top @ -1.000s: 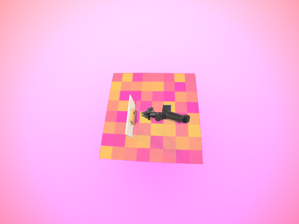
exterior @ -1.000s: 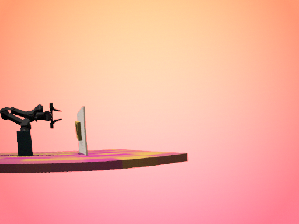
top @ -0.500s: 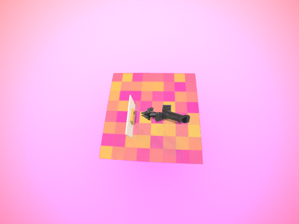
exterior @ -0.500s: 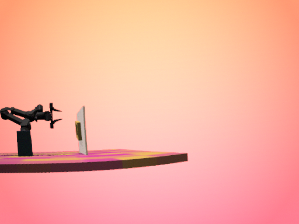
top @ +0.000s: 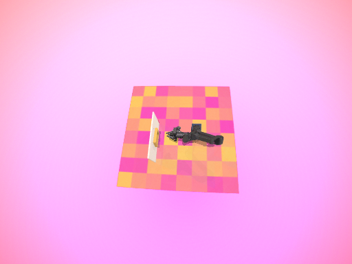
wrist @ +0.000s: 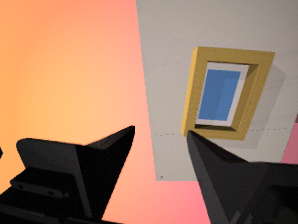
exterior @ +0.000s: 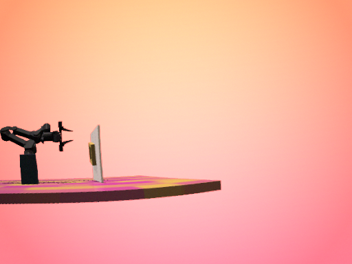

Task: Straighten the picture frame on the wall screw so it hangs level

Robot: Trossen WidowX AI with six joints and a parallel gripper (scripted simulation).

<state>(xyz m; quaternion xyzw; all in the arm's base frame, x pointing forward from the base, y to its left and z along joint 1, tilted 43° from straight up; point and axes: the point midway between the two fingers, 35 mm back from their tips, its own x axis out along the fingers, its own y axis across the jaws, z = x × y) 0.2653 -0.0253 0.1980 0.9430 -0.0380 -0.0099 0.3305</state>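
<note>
The picture frame (top: 155,137) (exterior: 91,155) (wrist: 235,54), yellow around a blue picture, hangs on the pale wall panel (top: 152,155) (exterior: 97,172) (wrist: 165,30). In the wrist view, up on the wall lies toward the left. The frame is tilted against the panel's faint lines, its left side, as the gripper faces it, being higher. The screw and notched strip are hidden. My gripper (top: 167,135) (exterior: 73,135) (wrist: 160,132) is open and empty, one finger above the other, short of the frame and a little high. The lower fingertip overlaps a frame corner in the wrist view only.
The panel stands upright on the checkered table top (top: 192,183) (exterior: 172,183), facing the arm (top: 206,137) (exterior: 18,133). The arm's dark base block (top: 196,126) (exterior: 29,169) stands behind the gripper.
</note>
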